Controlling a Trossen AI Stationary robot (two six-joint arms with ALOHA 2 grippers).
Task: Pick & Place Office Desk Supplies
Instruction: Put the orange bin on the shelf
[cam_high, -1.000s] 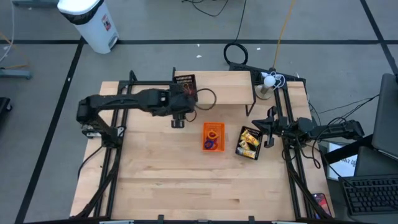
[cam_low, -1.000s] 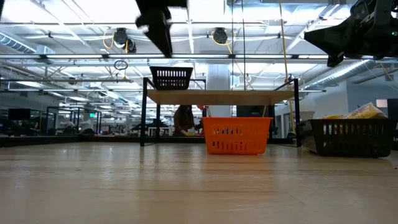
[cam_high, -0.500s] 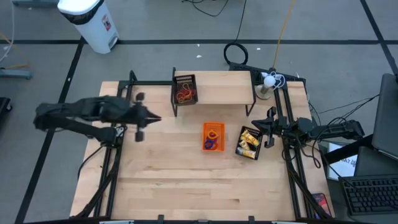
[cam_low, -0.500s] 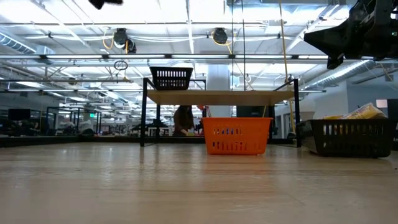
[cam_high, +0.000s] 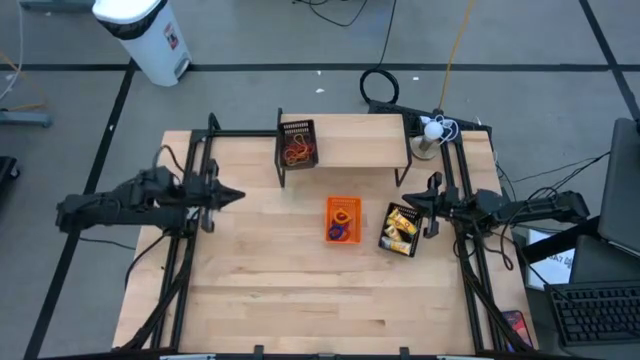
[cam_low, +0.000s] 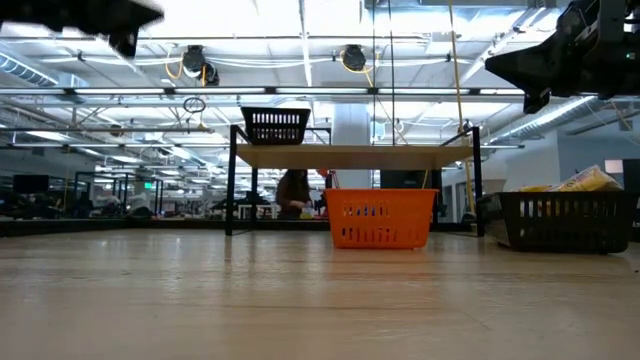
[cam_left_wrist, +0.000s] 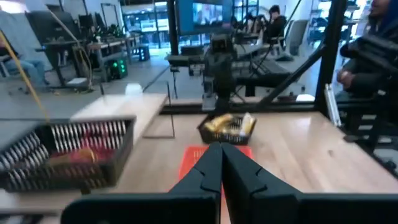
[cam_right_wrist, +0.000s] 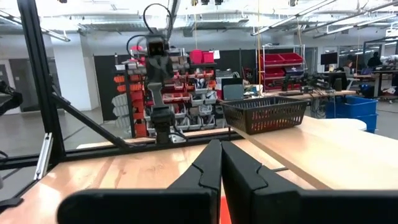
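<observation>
I'm seeing the left gripper (cam_high: 210, 197) pulled back to the table's left edge, well clear of the black mesh tray on the raised wooden shelf (cam_high: 297, 143), where it was hovering a second ago. Its fingers are now pressed together with nothing between them; they were wide apart a second ago. I'm reading that as a drop finished and the arm retreating, so this cycle looks done.

The tangled red and orange rubber bands (cam_high: 295, 152) are lying in that shelf tray, ahead of the left gripper and across the table. Further right, the small orange plastic tray (cam_high: 342, 219) is holding small coloured rings (cam_high: 342, 230), roughly midway between both grippers. The low black mesh tray (cam_high: 400, 230) with yellow oblong pieces (cam_high: 399, 224) is sitting just beside the right gripper (cam_high: 432, 208), which is waiting at the right edge, fingers together, empty.

Hard to make out: single rings are too small to count. The left wrist view is blurring the shelf tray. In the low view both grippers are mostly cut off at the top.
</observation>
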